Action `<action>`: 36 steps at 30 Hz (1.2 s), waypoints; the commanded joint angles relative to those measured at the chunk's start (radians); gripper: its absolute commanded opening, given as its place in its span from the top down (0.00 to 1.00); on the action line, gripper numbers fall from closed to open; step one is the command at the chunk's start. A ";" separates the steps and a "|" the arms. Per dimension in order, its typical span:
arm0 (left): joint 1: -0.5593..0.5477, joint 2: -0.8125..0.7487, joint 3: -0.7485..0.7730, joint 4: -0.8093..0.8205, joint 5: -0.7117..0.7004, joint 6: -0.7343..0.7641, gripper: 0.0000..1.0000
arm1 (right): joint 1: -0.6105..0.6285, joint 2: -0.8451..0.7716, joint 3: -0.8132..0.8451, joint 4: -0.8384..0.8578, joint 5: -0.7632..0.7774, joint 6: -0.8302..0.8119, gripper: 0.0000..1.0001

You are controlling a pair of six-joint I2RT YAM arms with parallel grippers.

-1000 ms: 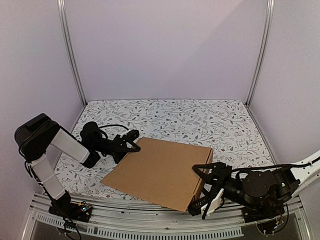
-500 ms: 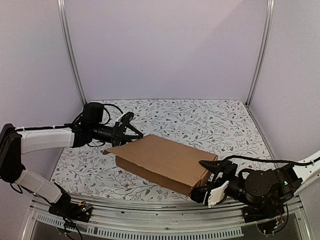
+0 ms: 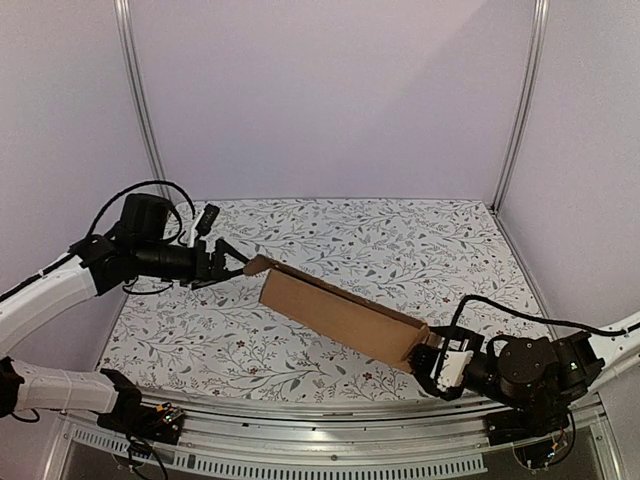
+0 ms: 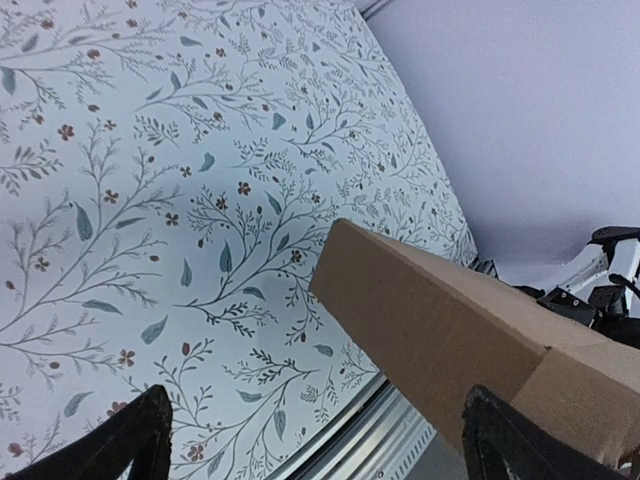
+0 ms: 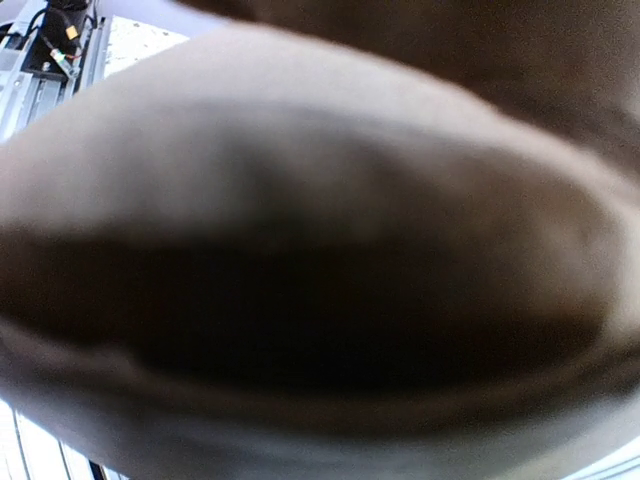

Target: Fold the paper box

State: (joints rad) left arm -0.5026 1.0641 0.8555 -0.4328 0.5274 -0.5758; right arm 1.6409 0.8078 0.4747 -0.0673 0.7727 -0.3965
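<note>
Flowered cloth (image 3: 400, 240) covers the table between pale lilac walls. Across its middle the paper box (image 3: 335, 312) slants on edge from far left to near right, seemingly clear of the cloth. Only the right gripper (image 3: 437, 362) holds it, clamped on its near-right end. The left gripper (image 3: 222, 262) gapes wide just beside the other end, touching nothing. With so long a box held at one end, I'd fear it twisting or slipping out. It's plain brown corrugated card, a flat, slightly open mailer with crisp edges.
</note>
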 commanded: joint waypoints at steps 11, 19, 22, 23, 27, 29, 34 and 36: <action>0.013 -0.196 -0.058 0.056 -0.109 0.045 0.00 | -0.423 -0.062 -0.138 0.217 -0.667 0.347 0.55; 0.013 -0.190 -0.060 0.048 -0.093 0.061 0.00 | -0.572 0.139 -0.151 0.442 -0.957 0.392 0.56; 0.013 -0.188 -0.064 0.047 -0.100 0.062 0.00 | -0.588 0.228 -0.139 0.519 -1.013 0.388 0.58; 0.013 -0.187 -0.065 0.045 -0.103 0.062 0.00 | -0.591 0.270 -0.139 0.553 -1.027 0.381 0.59; 0.012 -0.177 -0.067 0.035 -0.136 0.066 0.01 | -0.609 0.401 -0.135 0.681 -1.081 0.356 0.59; 0.011 -0.167 -0.065 0.026 -0.156 0.072 0.04 | -0.613 0.462 -0.121 0.715 -1.101 0.348 0.60; 0.010 -0.128 -0.056 0.010 -0.161 0.102 0.20 | -0.613 0.595 -0.105 0.796 -1.118 0.345 0.63; 0.010 -0.111 -0.048 -0.006 -0.156 0.115 0.33 | -0.615 0.623 -0.104 0.809 -1.112 0.345 0.64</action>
State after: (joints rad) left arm -0.5007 0.9234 0.8032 -0.4042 0.3798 -0.4999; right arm 1.0309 1.3743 0.3595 0.6727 -0.3077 -0.0456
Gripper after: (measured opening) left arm 0.782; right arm 0.598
